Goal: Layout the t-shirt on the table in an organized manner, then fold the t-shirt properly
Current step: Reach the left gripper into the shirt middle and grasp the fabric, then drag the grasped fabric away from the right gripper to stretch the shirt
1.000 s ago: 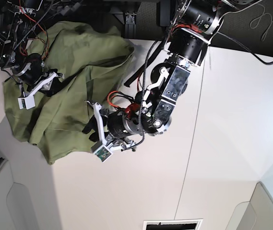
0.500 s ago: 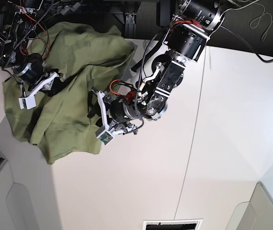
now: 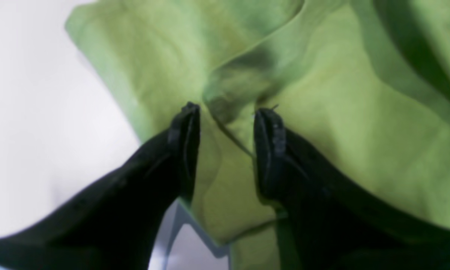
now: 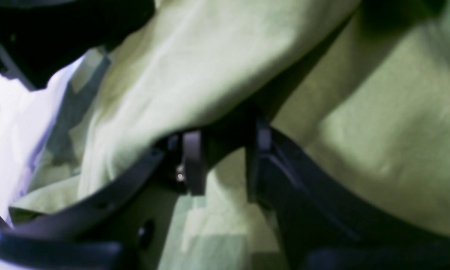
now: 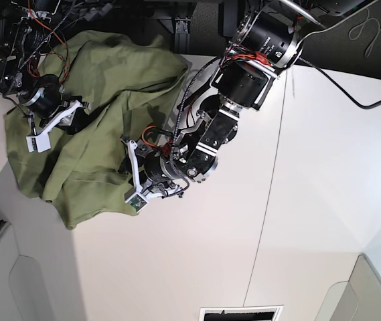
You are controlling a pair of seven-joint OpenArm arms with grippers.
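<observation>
Left wrist view first: I'm looking down my left arm's black fingers (image 3: 227, 112), and they stand apart with a clear gap between the tips. Both tips press down into the plain olive-green cotton t-shirt (image 3: 322, 112), straddling a raised fold of cloth; nothing is pinched between them. The smooth white bench (image 3: 33, 112) shows bare at the left, right beside the shirt's edge. It's a soft, blurry picture and I can read no tag or print on the fabric.

Right wrist view now: my right arm's dark fingers (image 4: 225, 150) are partly spread, and a thick roll of green shirt (image 4: 360, 131) drapes over and between them. I cannot tell whether that cloth is truly clamped or only lying across the tips. A sliver of white bench (image 4: 7, 131) shows at the far left. No lettering here either.

Base view: the shirt (image 5: 120, 87) lies crumpled in a heap at the bench's upper left corner, far from flat. The right fingers (image 5: 73, 117) sit on its left portion, the left fingers (image 5: 128, 167) on its lower right edge, just where cloth meets the white bench (image 5: 324, 187). A thin dark seam line (image 5: 267, 200) runs down the benchtop. There is faint white lettering on the black arm housing above, too small for me to read.
</observation>
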